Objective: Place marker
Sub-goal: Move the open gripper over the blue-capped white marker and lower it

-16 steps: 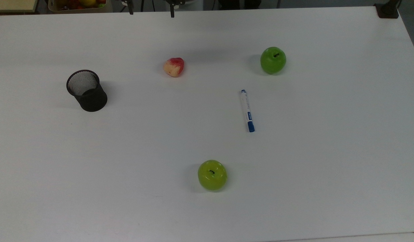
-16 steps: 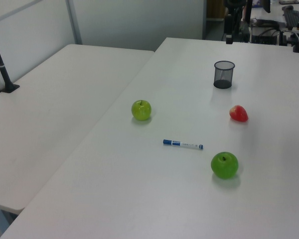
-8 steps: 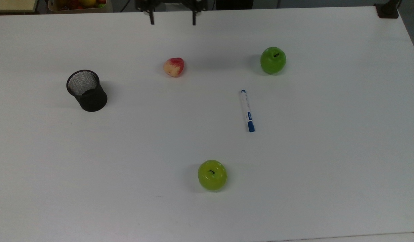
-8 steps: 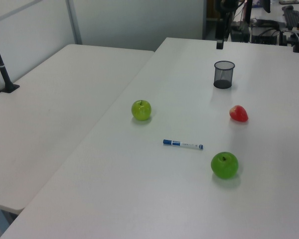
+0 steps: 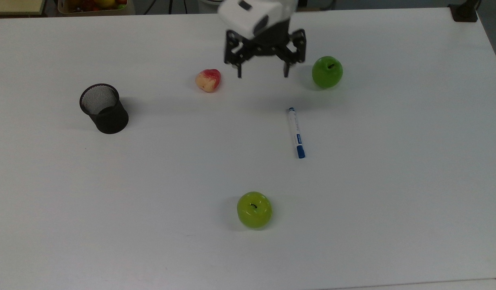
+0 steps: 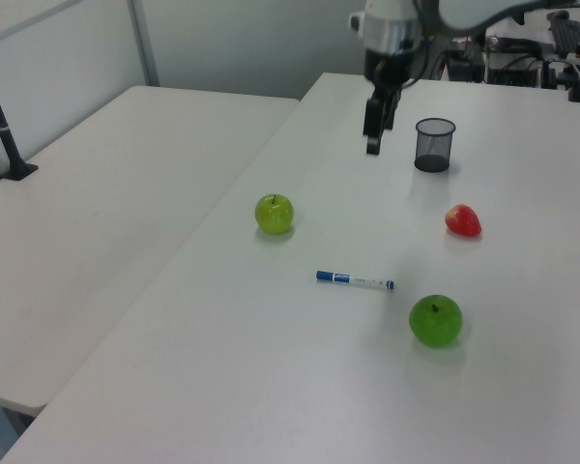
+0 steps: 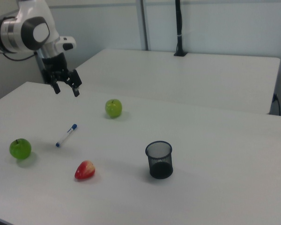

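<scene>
The marker (image 5: 296,132) (image 6: 355,280) (image 7: 66,135) is slim and white with a blue cap, and it lies flat on the white table (image 5: 393,181). Its capped end points toward the top view's bottom. My gripper (image 5: 262,75) (image 6: 371,135) (image 7: 65,90) hangs in the air well above the table, open and holding nothing. In the top view it sits between the red fruit (image 5: 208,80) and the dark green apple (image 5: 327,72), up and to the left of the marker.
A black mesh pen cup (image 5: 103,108) (image 6: 434,144) (image 7: 159,159) stands upright at the top view's left. A lighter green apple (image 5: 254,209) (image 6: 274,213) (image 7: 113,108) rests near the table's front. A second table (image 6: 106,213) adjoins in the left view.
My gripper came in from the top view's upper edge, moving down and right over the table to a spot between the red fruit and the dark green apple. Objects stayed put.
</scene>
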`<state>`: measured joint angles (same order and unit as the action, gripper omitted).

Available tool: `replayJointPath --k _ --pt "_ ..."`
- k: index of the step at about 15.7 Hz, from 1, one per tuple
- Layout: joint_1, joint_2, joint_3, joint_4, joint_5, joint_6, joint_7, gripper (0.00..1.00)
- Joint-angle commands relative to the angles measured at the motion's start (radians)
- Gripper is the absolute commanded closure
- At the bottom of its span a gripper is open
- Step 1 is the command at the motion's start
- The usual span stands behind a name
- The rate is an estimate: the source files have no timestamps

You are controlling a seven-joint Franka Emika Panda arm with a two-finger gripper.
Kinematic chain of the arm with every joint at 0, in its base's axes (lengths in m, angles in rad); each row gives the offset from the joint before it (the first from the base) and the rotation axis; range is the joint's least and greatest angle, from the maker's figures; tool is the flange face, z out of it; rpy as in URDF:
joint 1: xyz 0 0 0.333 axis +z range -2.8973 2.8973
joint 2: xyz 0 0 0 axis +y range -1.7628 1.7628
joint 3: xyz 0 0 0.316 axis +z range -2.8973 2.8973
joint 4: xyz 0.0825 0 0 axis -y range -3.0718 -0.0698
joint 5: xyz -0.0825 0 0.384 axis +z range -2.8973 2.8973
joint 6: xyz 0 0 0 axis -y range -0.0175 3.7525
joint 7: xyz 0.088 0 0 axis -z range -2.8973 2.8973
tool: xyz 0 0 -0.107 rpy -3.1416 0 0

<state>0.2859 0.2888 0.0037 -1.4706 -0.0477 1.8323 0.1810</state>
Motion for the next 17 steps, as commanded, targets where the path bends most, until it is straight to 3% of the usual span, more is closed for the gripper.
replayJointPath --k 1,9,17 --pt "0.051 0.105 -0.01 0.026 -0.009 0.077 0.021 0.0" --pt "0.076 0.243 -0.01 0.019 -0.014 0.231 0.02 0.0" --pt "0.104 0.322 -0.01 0.018 -0.04 0.329 0.086 0.0"
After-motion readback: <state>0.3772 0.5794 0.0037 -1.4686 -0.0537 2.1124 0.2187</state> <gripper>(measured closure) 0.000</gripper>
